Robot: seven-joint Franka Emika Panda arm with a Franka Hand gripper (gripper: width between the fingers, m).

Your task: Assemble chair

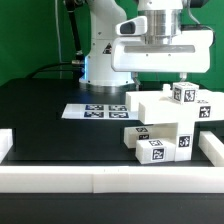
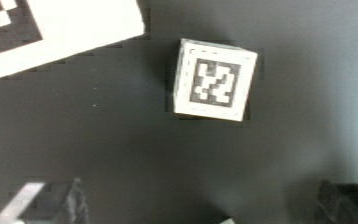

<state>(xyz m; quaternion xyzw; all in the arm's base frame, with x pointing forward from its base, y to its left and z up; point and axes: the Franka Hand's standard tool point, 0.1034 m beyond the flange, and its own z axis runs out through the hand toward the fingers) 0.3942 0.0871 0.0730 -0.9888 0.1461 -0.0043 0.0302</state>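
Note:
The chair is in separate white tagged parts, piled at the exterior view's right: a large block [image 1: 158,106], small tagged pieces [image 1: 186,95] on top and lower pieces [image 1: 152,150] in front. My gripper [image 1: 170,76] hangs just behind the pile. In the wrist view a small white block with one tag [image 2: 215,80] lies on the black table, well ahead of my gripper [image 2: 194,205]. Another tagged white part [image 2: 34,40] shows at the picture's corner. My fingers [image 2: 43,205] stand wide apart with nothing between them.
The marker board [image 1: 95,110] lies flat on the black table beside the pile. Low white border rails run along the front [image 1: 100,180], the exterior view's left [image 1: 5,145] and right [image 1: 212,150]. The arm's base [image 1: 100,60] stands at the back.

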